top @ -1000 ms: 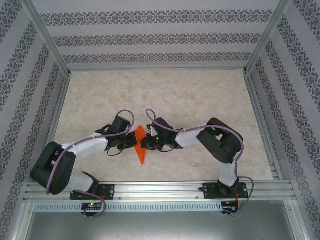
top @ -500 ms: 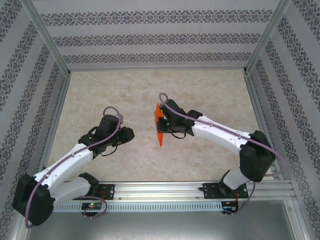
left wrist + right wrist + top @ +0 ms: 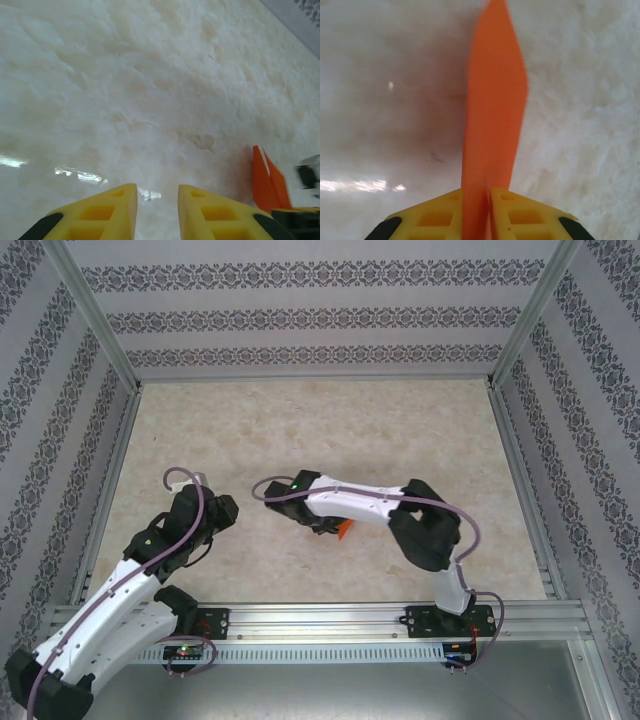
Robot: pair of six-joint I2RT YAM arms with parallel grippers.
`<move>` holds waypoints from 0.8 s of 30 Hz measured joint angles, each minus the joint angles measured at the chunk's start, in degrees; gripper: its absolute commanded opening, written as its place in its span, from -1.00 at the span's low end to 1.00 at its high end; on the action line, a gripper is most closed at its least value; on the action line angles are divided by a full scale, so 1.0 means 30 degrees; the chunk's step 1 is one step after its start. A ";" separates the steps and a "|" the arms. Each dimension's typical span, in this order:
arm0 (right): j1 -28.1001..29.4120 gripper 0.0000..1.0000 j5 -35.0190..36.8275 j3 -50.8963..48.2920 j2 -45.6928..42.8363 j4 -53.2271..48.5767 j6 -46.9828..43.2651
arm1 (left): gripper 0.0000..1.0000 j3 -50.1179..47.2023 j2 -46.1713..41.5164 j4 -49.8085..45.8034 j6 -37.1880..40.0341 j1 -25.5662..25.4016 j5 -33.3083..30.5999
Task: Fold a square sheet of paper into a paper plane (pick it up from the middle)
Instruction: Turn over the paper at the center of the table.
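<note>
The square sheet of paper is folded into the paper plane (image 3: 494,100), a narrow bright orange dart with a centre crease. My right gripper (image 3: 487,190) is shut on its tail, and the nose points away over the marble table. From above, the right gripper (image 3: 328,526) hangs low near the table's middle, with a bit of the plane (image 3: 344,530) showing beside it. My left gripper (image 3: 220,508) is drawn back to the left, apart from the plane. Its yellow jaws (image 3: 157,187) are open with nothing between them. The plane (image 3: 266,180) shows at the lower right of the left wrist view.
The beige marble table (image 3: 320,430) is walled by patterned panels on aluminium posts. A metal rail (image 3: 320,620) along the near edge carries both arm bases. The right arm's elbow (image 3: 425,530) is bent back to the right of the plane.
The left gripper let go of the plane, opened and pulled up and to the left. The right arm lifted the plane a little and moved it to the right.
</note>
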 measured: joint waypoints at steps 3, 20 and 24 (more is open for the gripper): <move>0.0816 -0.59 -0.0393 0.1413 0.1814 0.0051 0.0015 | -0.39 -0.0248 -0.1217 -0.0590 -0.0335 0.0000 -0.0743; 0.1421 0.33 -0.6652 -0.5442 -0.6266 0.8903 0.0044 | -0.31 -0.0299 -0.0437 -0.1158 -0.0386 0.0007 -0.0481; -0.0066 -0.37 -0.8561 -0.9129 -1.0003 1.3566 0.1304 | -0.28 -0.0299 0.0809 -0.0670 -0.0051 0.0007 0.0590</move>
